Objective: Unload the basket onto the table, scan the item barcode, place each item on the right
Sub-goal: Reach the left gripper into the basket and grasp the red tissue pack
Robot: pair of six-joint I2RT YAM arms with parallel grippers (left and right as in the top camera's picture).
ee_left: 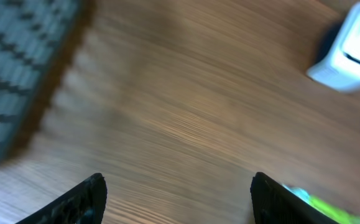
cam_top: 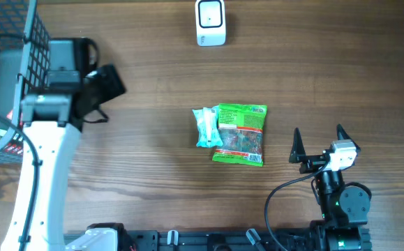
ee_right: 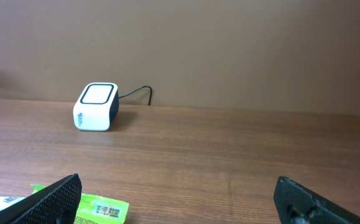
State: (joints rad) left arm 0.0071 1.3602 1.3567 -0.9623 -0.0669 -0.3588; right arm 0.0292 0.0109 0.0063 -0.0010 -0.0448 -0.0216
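A green snack packet [cam_top: 240, 134] lies flat mid-table with a small teal packet [cam_top: 205, 127] against its left side. A white label with a barcode [ee_right: 107, 211] shows on the green packet's corner nearest the right arm. The white scanner [cam_top: 211, 22] stands at the far edge, also seen as the scanner [ee_right: 96, 107] in the right wrist view. My left gripper [ee_left: 176, 186] is open over bare wood beside the basket, nothing between its fingers; that view is motion-blurred. My right gripper [cam_top: 318, 136] stands open just right of the packets, holding nothing.
A blue-grey plastic basket [cam_top: 6, 42] with packaged goods inside fills the far left corner, close to the left arm. A cable runs from the scanner to the back wall [ee_right: 139, 92].
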